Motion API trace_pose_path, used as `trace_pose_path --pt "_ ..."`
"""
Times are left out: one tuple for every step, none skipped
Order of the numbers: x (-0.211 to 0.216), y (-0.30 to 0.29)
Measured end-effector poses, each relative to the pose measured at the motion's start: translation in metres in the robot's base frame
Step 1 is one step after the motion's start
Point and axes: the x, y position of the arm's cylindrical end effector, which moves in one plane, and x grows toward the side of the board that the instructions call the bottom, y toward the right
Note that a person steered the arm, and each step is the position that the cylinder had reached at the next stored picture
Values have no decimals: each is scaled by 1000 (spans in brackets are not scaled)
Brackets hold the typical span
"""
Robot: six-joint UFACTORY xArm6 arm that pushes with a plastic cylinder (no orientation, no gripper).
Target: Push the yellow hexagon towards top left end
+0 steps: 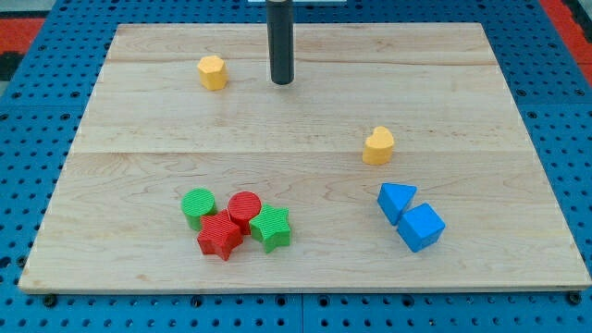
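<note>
Eight blocks lie on the wooden board [518, 111], and only one of them matters here. Going left to right: the yellow hexagon [213, 72] sits in the upper left of the frame, already fairly near the board's top left corner but not at it. Just to its right, apart from it, my tip [281, 81] stands on the board touching nothing. There is no claw on this arm, only the plain rod, so nothing opens, shuts or holds.

I judge the step in hand to be the approach: the tip is on the hexagon's right, roughly level with it. The next move calls for dropping slightly lower right of the hexagon, then pushing up and leftward through its centre.

Lower down lie the green cylinder [198, 203], red star [219, 235], red cylinder [244, 207] and green star [271, 228], clustered; then the yellow heart [377, 145], blue triangle [396, 200] and blue cube [422, 228].
</note>
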Motion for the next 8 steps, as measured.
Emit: trace_pose_path --pt "-11 -96" --pt "-22 -169" --pt "-62 -200" --pt "-54 -161" --pt "-14 -211" --pt "-20 -273" --pt "-26 -273" --pt "-53 -255"
